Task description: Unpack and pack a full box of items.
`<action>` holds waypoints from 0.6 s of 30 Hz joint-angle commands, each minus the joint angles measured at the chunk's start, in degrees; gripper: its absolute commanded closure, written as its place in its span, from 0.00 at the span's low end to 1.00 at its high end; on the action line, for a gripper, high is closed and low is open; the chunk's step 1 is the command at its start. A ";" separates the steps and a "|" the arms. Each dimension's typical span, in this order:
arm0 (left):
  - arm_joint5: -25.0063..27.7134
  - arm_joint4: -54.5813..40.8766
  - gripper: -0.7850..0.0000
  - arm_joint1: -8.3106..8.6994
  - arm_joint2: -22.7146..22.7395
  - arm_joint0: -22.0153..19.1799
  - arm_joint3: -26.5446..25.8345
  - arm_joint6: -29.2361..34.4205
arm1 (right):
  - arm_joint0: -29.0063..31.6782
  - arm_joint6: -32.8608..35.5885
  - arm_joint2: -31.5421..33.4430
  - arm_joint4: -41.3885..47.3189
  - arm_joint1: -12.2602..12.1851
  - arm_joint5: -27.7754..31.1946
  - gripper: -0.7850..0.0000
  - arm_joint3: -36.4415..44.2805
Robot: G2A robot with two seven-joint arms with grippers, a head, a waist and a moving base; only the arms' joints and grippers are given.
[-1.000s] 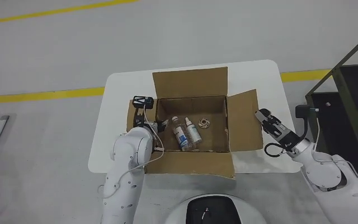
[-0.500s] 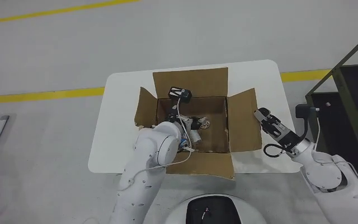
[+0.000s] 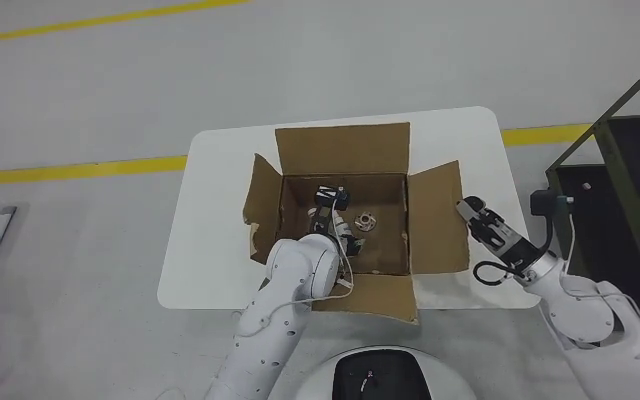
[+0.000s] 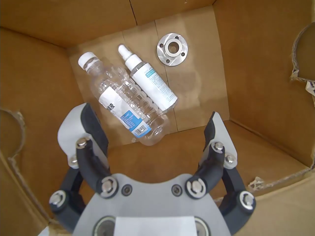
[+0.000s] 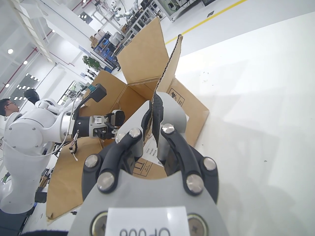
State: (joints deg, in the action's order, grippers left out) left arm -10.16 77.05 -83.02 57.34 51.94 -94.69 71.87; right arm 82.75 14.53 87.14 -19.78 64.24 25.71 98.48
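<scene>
Left arm has swung in from outside the left flap and now sits over the open box; that flap lay flat a second ago and now stands at a slant. Your left fingers are spread wide above the box floor, clear of the contents, lined up over the base end of the water bottle. That bottle is clear, white-capped, lying on its side on the box floor. A white spray bottle lies parallel against it, caps pointing the same way. A metal flange sits flat on the floor just beside the spray bottle's nozzle end, not touching it. Right arm has barely shifted: your right fingers are closed tight on the corrugated outer edge of the right flap, which is folded outward. Box stands mid-bench, back and front flaps folded open too.
</scene>
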 commanded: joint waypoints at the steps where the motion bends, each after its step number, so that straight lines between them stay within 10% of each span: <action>1: 0.00 0.01 0.00 0.00 0.00 0.00 0.00 0.00 | 0.05 0.00 -0.11 0.01 0.02 0.10 1.00 0.06; 15: -5.57 3.88 0.00 -0.46 -0.72 0.64 2.44 0.58 | 0.03 -0.50 -0.01 -0.21 0.09 1.12 1.00 -0.20; 18: -7.34 6.16 0.14 -0.77 -1.36 -0.12 3.77 2.02 | -0.15 -0.52 0.03 -0.33 0.10 1.09 1.00 -0.07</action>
State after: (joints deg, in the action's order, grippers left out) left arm -17.00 82.23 -83.70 56.19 52.12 -91.48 73.37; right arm 82.67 13.97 87.18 -20.10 64.33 26.79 98.36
